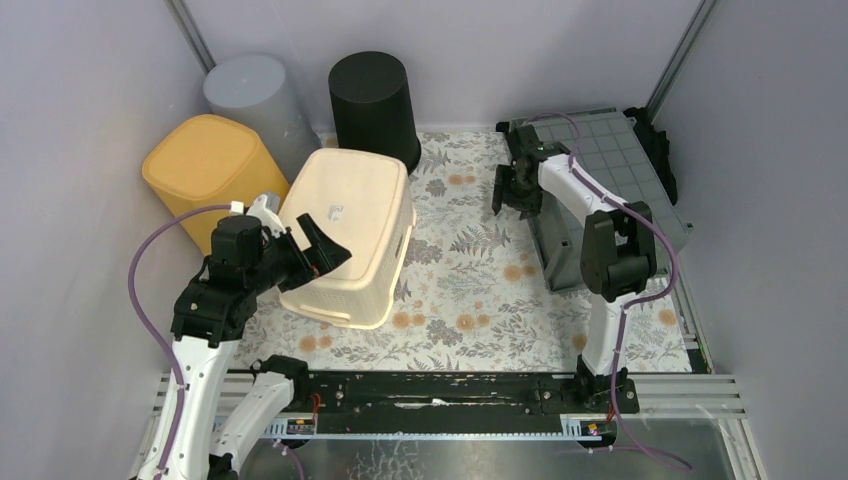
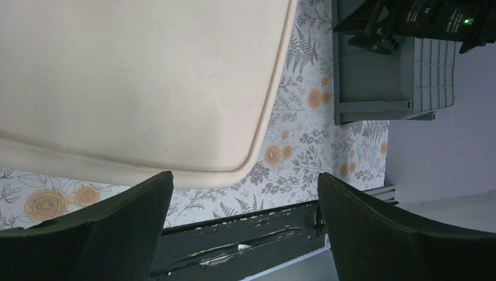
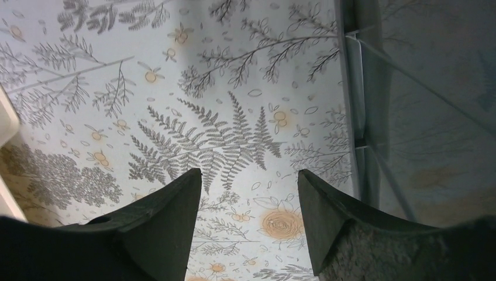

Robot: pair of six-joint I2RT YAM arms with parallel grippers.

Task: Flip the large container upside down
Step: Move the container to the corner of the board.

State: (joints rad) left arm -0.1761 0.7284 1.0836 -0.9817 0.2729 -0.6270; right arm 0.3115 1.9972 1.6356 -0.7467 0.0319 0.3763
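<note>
Left gripper [image 2: 244,181] is hovering spread wide at the basket [image 1: 360,215], sitting bottom-up left of centre; right gripper [image 3: 248,175] is hanging part-open, empty, by the crate [image 1: 610,150]. Careless swinging risks toppling the basket.

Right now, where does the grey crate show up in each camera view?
Top external: grey crate at the right, on the far side.
Left wrist: grey crate in the upper right.
Right wrist: grey crate along the right edge.
Shared landmark: floral table cover, in all three views.
</note>
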